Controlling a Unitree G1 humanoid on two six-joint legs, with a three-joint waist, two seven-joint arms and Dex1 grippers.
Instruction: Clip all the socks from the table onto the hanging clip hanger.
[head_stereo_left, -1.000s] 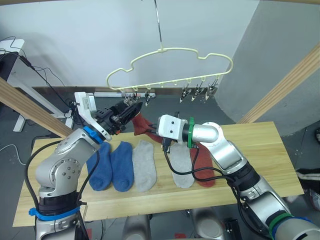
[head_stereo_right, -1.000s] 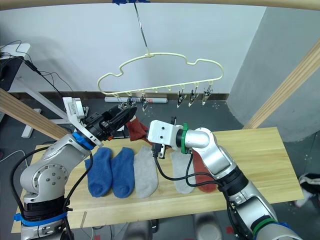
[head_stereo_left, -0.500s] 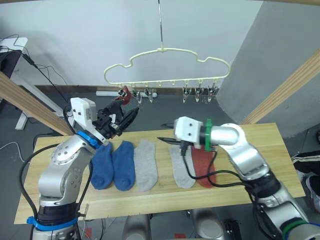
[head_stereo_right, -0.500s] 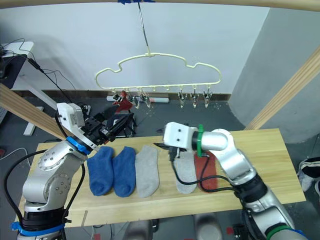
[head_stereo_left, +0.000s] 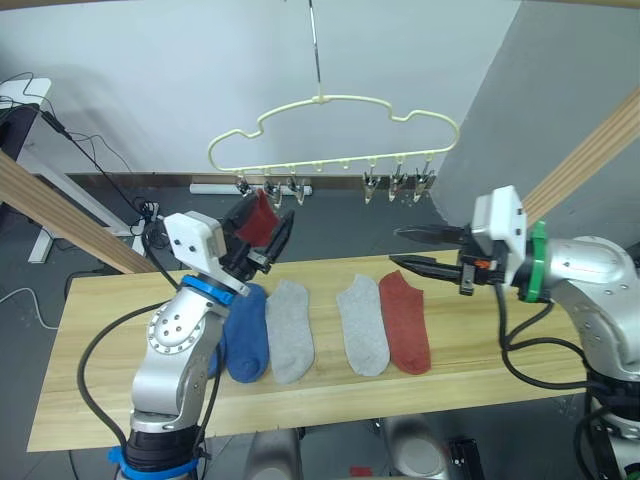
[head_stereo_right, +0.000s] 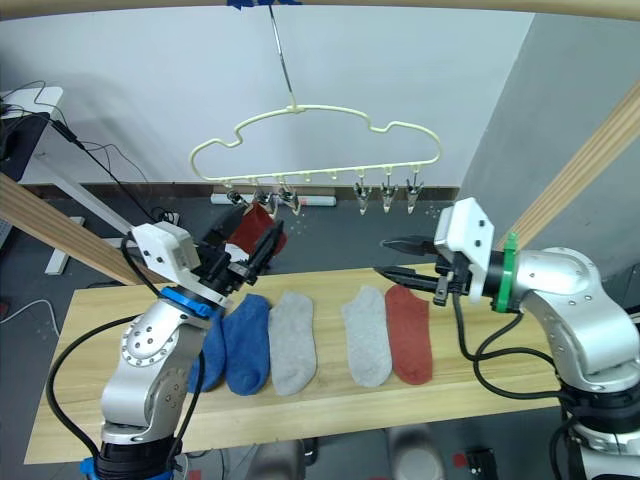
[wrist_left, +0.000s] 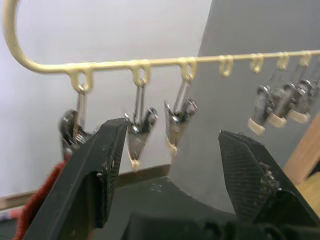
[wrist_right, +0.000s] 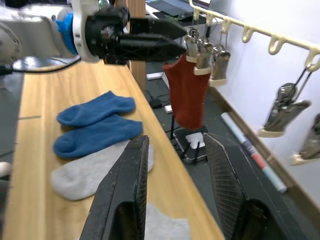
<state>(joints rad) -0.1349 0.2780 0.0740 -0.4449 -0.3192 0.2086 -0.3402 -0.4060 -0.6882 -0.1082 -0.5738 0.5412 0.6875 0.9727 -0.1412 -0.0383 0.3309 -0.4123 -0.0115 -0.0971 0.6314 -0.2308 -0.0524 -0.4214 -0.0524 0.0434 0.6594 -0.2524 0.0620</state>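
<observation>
On hanger (head_stereo_left: 330, 130), one red sock (head_stereo_left: 257, 216)

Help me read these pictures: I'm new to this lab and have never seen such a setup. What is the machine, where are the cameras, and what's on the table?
It is a two-armed humanoid robot. Two pictures come from cameras in its head, looking down over both arms; the other two come from a camera on each wrist, looking along that gripper's two black fingers.

On the wooden table lie five socks: two blue socks, two grey socks and one red sock. Above hangs a cream clip hanger with a row of metal clips. A second red sock already hangs from a clip at its left end.

The left gripper is open beside that hanging sock. The right gripper is open above the table, holding nothing.
</observation>
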